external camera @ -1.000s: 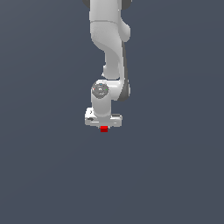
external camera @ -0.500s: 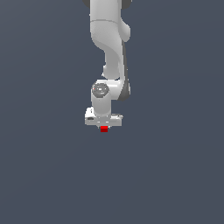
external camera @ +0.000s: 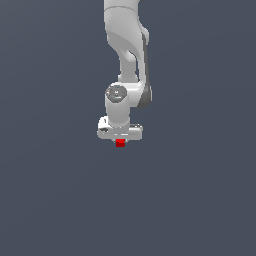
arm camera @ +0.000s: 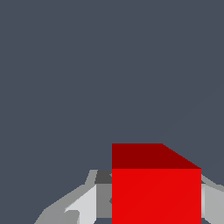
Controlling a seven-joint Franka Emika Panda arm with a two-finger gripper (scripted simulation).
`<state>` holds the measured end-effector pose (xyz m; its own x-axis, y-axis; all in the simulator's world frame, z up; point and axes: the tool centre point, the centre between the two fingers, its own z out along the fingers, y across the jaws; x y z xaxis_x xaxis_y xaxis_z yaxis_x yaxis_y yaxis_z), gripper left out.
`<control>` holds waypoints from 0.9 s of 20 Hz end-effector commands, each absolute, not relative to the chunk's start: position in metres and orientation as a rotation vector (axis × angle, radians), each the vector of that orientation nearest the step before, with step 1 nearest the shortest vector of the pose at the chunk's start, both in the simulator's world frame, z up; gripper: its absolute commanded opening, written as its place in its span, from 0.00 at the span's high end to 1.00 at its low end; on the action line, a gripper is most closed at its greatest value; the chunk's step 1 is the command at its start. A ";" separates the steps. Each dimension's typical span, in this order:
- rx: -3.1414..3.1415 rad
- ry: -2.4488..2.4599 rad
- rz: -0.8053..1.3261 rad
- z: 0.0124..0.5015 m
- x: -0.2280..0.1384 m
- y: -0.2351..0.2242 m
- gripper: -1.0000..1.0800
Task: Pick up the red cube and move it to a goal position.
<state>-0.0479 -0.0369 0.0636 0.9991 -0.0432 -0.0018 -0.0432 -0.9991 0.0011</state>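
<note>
The red cube [external camera: 120,143] shows as a small bright red block directly under the white hand of the arm in the exterior view. My gripper [external camera: 120,142] points down over it, and the fingers are hidden behind the hand and the cube there. In the wrist view the red cube [arm camera: 156,188] fills the space between the two pale grey fingers [arm camera: 83,205], which press against its sides. My gripper [arm camera: 153,201] is shut on the cube.
The white arm [external camera: 127,55] reaches down from the top of the exterior view. Around it there is only a flat dark grey-blue ground [external camera: 50,190], with no other object in sight.
The hand and the cube sit very slightly higher in the exterior view than a second ago; otherwise nothing has visibly changed.
</note>
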 end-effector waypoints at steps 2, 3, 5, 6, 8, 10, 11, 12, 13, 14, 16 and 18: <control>3.140 -0.067 -0.001 0.090 -0.048 -0.030 1.00; 3.140 -0.067 -0.001 0.099 -0.048 -0.028 1.00; 3.140 -0.067 -0.001 0.118 -0.049 -0.024 1.00; 3.140 -0.067 -0.001 0.128 -0.049 -0.021 1.00; 3.140 -0.067 -0.001 0.150 -0.050 -0.016 1.00; 3.139 -0.068 0.000 0.173 -0.050 -0.010 1.00; 3.139 -0.068 0.000 0.185 -0.050 -0.008 1.00; 3.139 -0.068 0.000 0.196 -0.050 -0.005 1.00; 3.139 -0.068 0.000 0.207 -0.051 -0.002 1.00; 3.139 -0.068 0.000 0.218 -0.051 0.000 1.00; 3.139 -0.068 0.000 0.240 -0.051 0.006 1.00; 3.139 -0.068 0.000 0.262 -0.051 0.011 1.00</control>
<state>-0.0504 0.0069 0.2452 0.9991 -0.0428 0.0002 -0.0428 -0.9991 0.0016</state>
